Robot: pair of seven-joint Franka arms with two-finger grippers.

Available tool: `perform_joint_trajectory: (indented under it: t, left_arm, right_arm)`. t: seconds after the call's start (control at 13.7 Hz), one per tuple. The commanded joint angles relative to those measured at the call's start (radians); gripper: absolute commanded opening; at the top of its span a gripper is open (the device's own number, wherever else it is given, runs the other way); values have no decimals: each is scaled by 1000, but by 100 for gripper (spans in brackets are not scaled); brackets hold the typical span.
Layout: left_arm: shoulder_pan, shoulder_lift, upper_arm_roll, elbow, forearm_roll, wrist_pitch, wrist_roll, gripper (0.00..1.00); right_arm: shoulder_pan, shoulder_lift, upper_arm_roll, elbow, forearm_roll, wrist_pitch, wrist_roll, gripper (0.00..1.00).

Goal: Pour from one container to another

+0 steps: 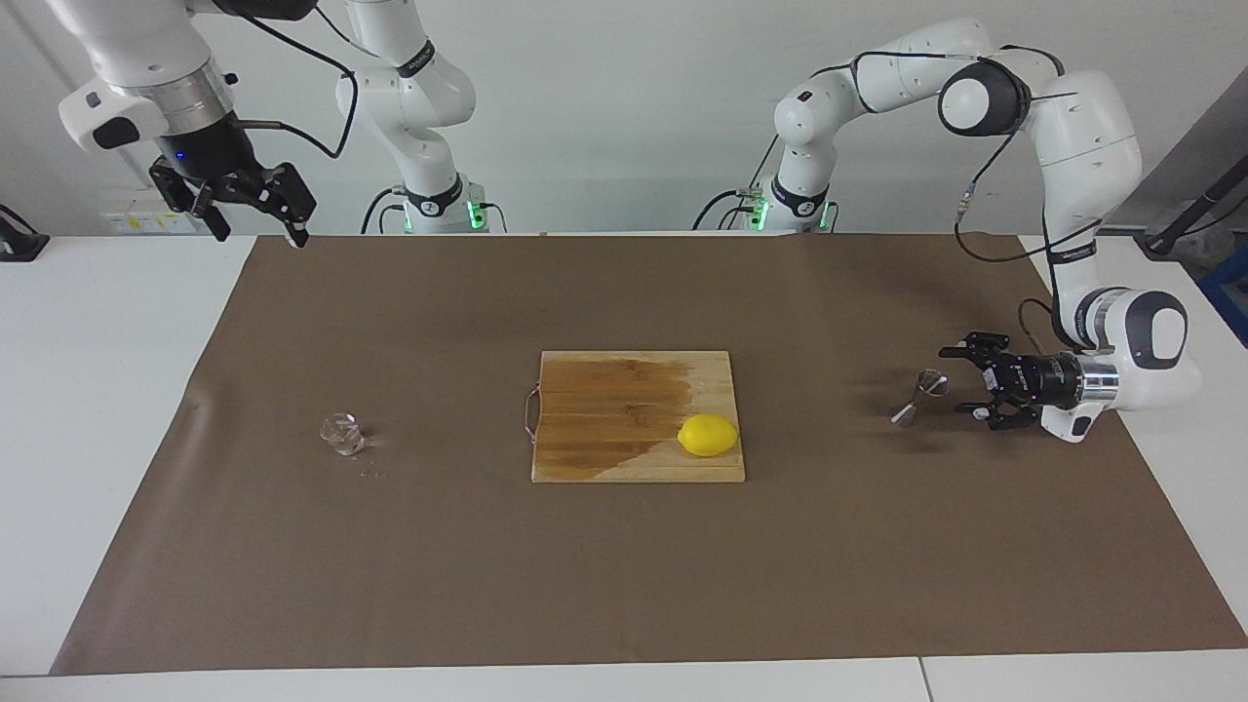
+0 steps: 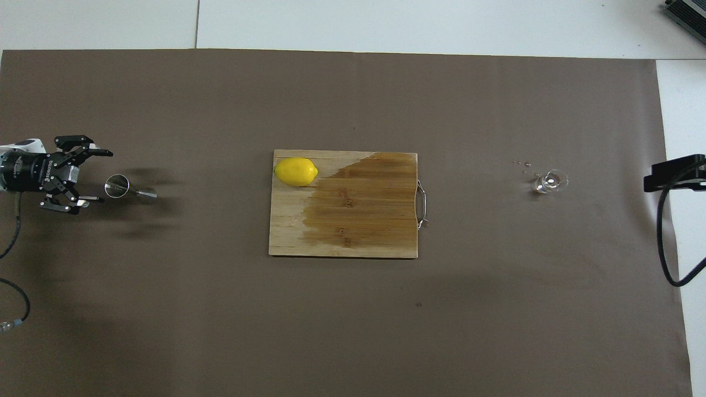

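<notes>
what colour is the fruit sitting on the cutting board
Bright yellow: the lemon on the wooden cutting board, clearest in the overhead view.

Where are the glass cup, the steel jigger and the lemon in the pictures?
glass cup [image 1: 341,434], facing view, on its clear body.
steel jigger [image 2: 117,186], overhead view, on its upper cone.
lemon [image 1: 708,435], facing view, on its yellow middle.

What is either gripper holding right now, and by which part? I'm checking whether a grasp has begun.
Nothing is held. The left gripper is open beside the steel jigger, not touching it; the right gripper hangs open, away from the glass cup.
</notes>
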Motion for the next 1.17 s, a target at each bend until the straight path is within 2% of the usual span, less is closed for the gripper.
perform_joint_trajectory:
  t: [0.0,1.09]
  left_arm:
    - [7,2,-3,-34,-17,12,6,100]
    - [7,27,-3,-37,31,20,55,100]
  right_arm:
    - [-1,-24,5,-31,-7,16,1,100]
    - [-1,-24,5,-31,-7,16,1,100]
